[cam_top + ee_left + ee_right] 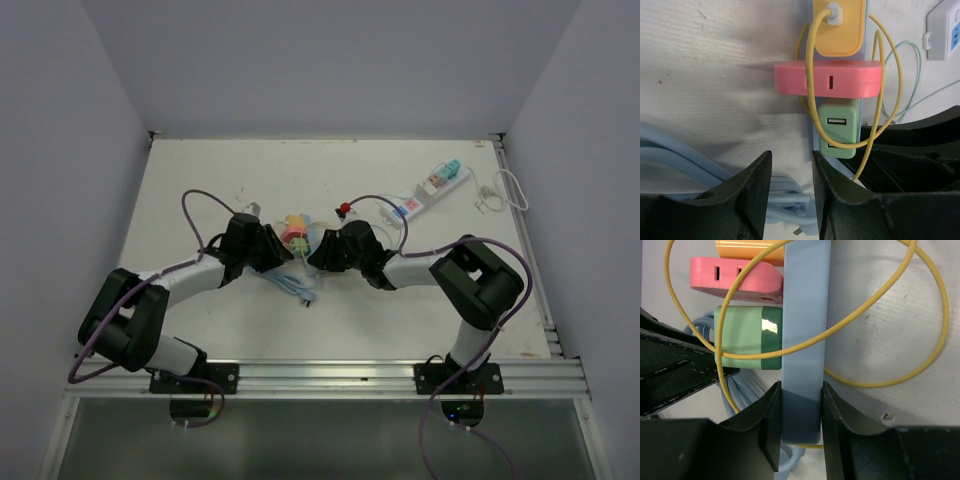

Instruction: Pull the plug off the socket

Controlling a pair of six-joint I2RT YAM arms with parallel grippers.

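Between the arms, the right gripper (800,410) clamps the rigid blue power strip (805,315); left gripper (792,185), part-closed on nothing, nears the small, light green USB charger (839,127).

Top view: high, behind the arm bases, looking down on the whole table (200,190); far, with the power strip (303,243) small at centre. Left wrist view: very close, facing along its fingers (754,200) toward 12 o'clock. Right wrist view: equally close, fingers (771,425) at 6 o'clock. All three share the green plug (839,129).
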